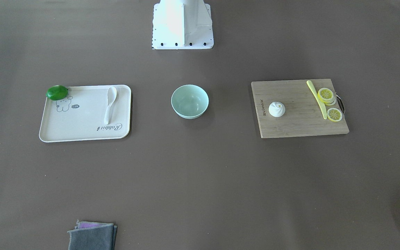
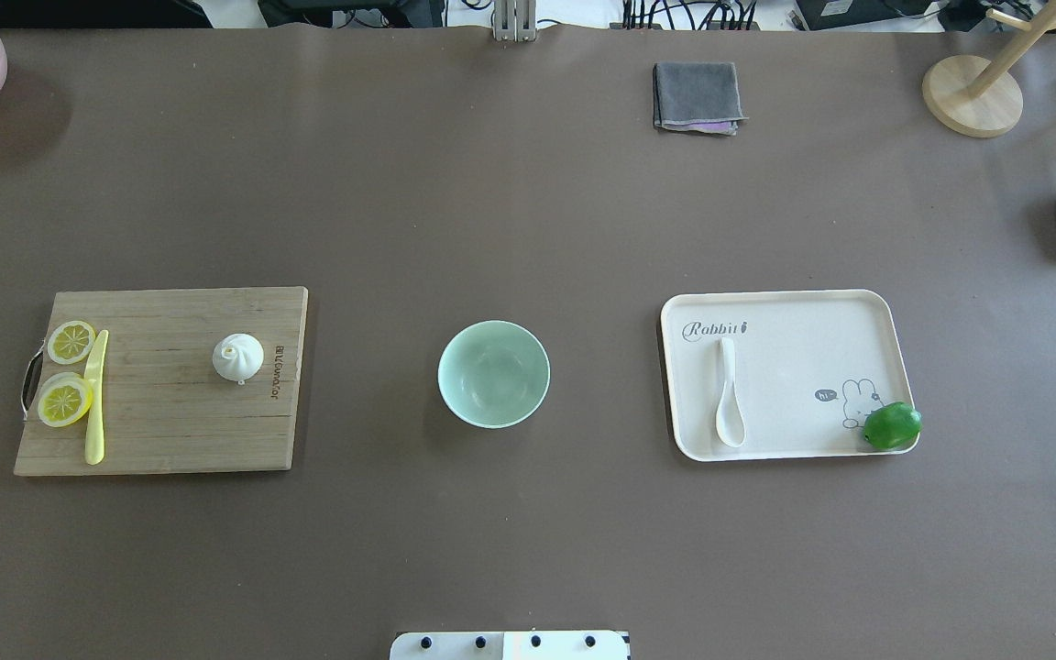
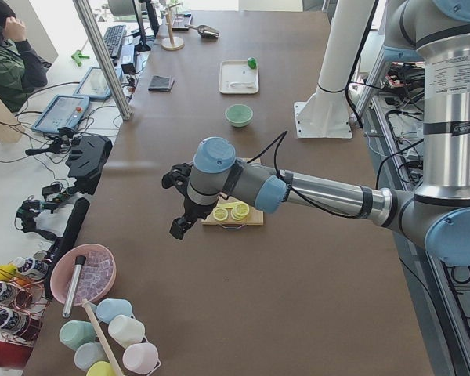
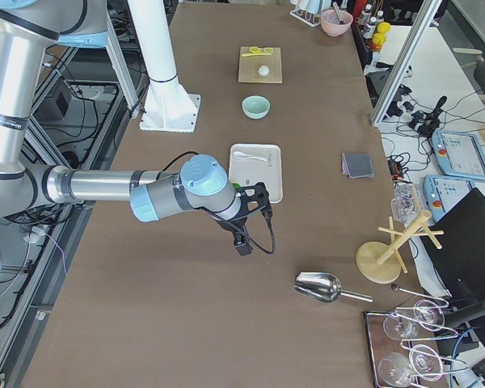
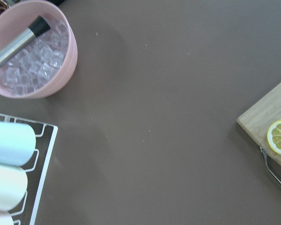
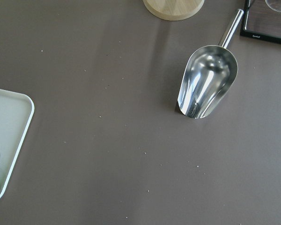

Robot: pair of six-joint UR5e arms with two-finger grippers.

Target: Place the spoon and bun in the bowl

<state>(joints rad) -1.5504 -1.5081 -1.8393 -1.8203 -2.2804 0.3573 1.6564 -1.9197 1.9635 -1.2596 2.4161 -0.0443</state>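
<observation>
A pale mint-green round bowl (image 2: 493,374) is sitting upright at the middle of the brown bench (image 2: 528,202). The spoon and the bun are both lying outside it.

The glossy white soup spoon (image 2: 730,394) is lying flat on a cream rectangular tray (image 2: 794,367) on the robot's right. Its scoop is pointing toward the robot's base. A shiny green lime-shaped fruit (image 2: 892,426) is resting on the tray's near outer corner, well apart from the spoon.

The small white steamed bun with a swirled peak (image 2: 237,357) is standing on a wooden cutting board (image 2: 170,412) on the robot's left. It is near the board edge closest to the bowl. At the board's far end, a long yellow knife (image 2: 95,403) is lying just beside several yellow lemon slices (image 2: 71,341).

The left pincer (image 3: 178,225) is hovering above the bench beyond the board's handle end. The right pincer (image 4: 242,245) is hanging over the bench beyond the tray, toward a steel scoop (image 6: 206,84). Whether either pincer is spread or closed I cannot tell, and neither is touching anything.
</observation>
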